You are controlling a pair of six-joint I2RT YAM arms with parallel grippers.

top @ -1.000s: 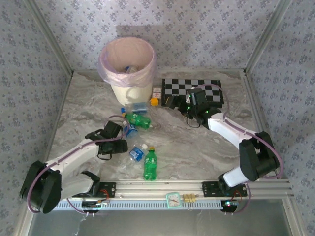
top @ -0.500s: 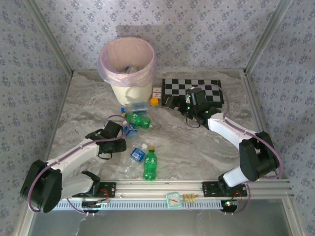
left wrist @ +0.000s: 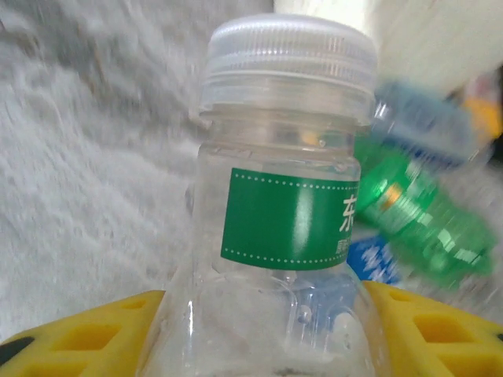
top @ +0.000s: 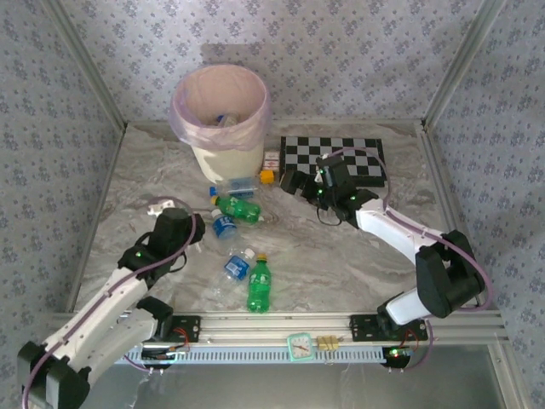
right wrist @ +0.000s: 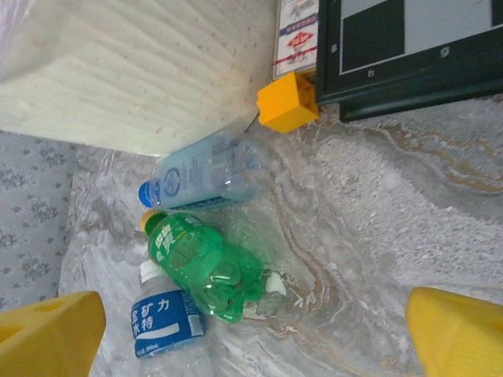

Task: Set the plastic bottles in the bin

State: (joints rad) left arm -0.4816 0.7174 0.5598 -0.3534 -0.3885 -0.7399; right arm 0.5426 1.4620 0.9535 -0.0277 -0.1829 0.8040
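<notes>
Left wrist view: my left gripper (left wrist: 259,338) clamps a clear green-labelled bottle (left wrist: 287,220) low; it could slip before the bin (top: 226,158). Right gripper (right wrist: 251,334) gapes wide.

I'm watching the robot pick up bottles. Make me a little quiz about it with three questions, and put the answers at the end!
1. True or false: the left gripper is shut on a clear bottle with a green label.
2. How many all-green bottles lie on the table?
3. Where is the yellow cube compared with the checkerboard? A: on top of it. B: beside it, near a corner. C: far from it, across the table.
Key: 1 true. 2 two. 3 B.
</notes>
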